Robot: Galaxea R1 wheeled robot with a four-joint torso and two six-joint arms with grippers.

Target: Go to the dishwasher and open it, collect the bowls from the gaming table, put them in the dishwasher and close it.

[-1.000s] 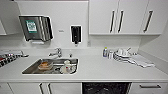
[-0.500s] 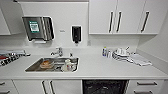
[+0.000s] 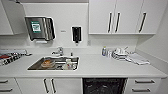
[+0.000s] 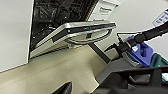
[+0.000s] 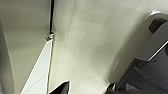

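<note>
The dishwasher [image 3: 103,85] sits under the counter right of the sink, its front swung down so the dark inside shows. In the left wrist view its stainless door [image 4: 75,28] hangs partly lowered, the bar handle [image 4: 87,41] facing me and dark racks [image 4: 57,12] behind it. A dark tip of my left gripper [image 4: 64,89] pokes in over the beige floor, a short way off the door. A dark tip of my right gripper [image 5: 62,87] shows above the floor beside a white cabinet panel [image 5: 37,75]. The bowls and the gaming table are out of view.
A steel sink [image 3: 37,65] holding dishes is set in the white counter [image 3: 100,67], with a tap behind it. Bottles and folded cloths [image 3: 125,55] lie at the counter's right. White cabinets hang above. A teal object stands near the door.
The whole head picture has shifted slightly, so the camera has moved a little. A bit more of the dishwasher's dark opening shows at the bottom edge.
</note>
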